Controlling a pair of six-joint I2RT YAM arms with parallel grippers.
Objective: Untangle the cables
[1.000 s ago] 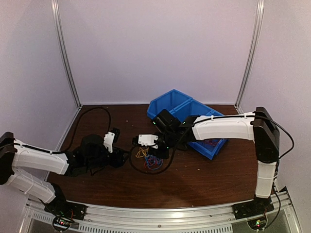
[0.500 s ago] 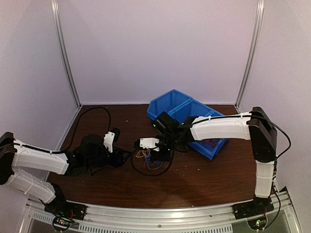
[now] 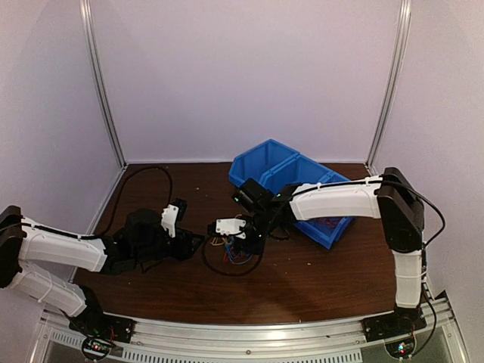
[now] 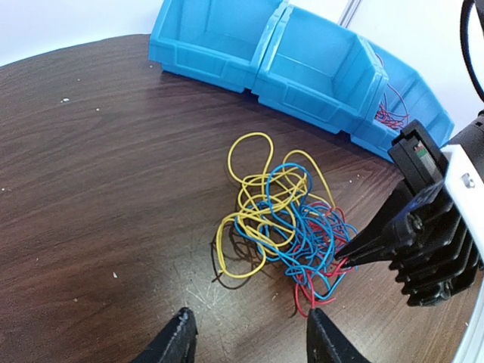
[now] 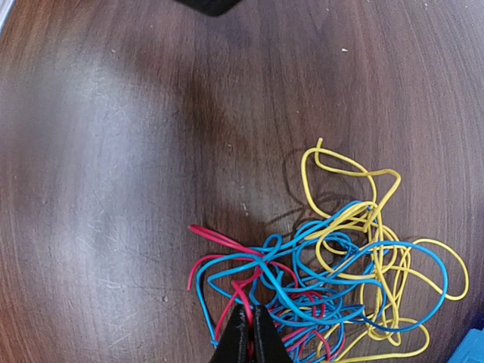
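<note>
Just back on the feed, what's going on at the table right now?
The right pincer is shut low at the red and blue edge of the cables, a knotted pile on the table. Whether it has a strand pinched is hard to tell. The left pincer hovers open beside the pile, holding nothing. A few red strands lie in one blue bin.
</note>
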